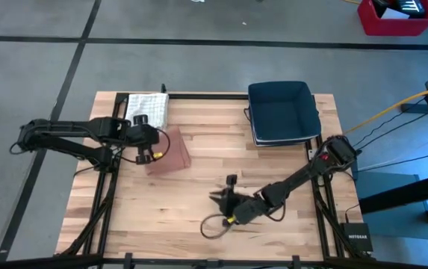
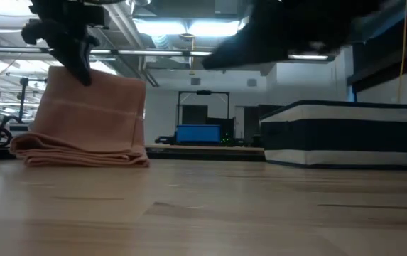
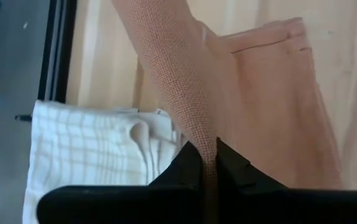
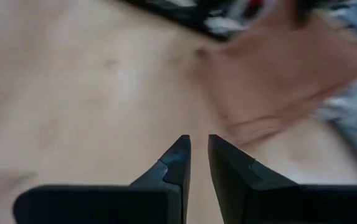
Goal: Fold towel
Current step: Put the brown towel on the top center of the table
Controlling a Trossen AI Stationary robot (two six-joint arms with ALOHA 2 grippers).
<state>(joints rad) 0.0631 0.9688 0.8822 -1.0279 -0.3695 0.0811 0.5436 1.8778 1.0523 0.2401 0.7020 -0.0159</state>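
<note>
- Left gripper: nearest item in the left wrist view; jaws pinched tight on a raised edge of the pink towel. High view places this gripper at about 10 o'clock on the table, over the towel.
- Pink towel: one fold lifted upright from the gripper's pinch, the remainder lying on the wood. Low view shows the cloth hanging from the gripper, its lower part bunched in flat layers on the tabletop.
- White checked cloth: folded, at about 11 o'clock on the table, just beside the pink towel on its far side; touching or not cannot be told. Left wrist view shows it beside the fingers.
- Right gripper: jaws narrowly parted, holding nothing, bare wood below. High view places it at about 6 o'clock on the table, well apart from the towel, which shows blurred ahead in the right wrist view.
- Blue bin: square, dark, at about 1 o'clock on the table; contents not discernible. Low view shows it with a pale band along its wall.
- Red bin: on the floor beyond the table, toward 1 o'clock.
</note>
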